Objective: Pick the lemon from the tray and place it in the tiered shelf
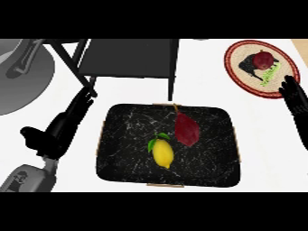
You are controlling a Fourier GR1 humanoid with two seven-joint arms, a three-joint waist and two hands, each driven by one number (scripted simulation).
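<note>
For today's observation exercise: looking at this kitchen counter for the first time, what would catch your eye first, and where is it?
The bright yellow lemon stands out most, lying near the middle of the black marbled tray, with a dark red sweet potato just up and right of it. Next comes the red-rimmed plate at upper right, and the dark tiered shelf behind the tray. An open hand rests at each side: left hand, right hand.
</note>
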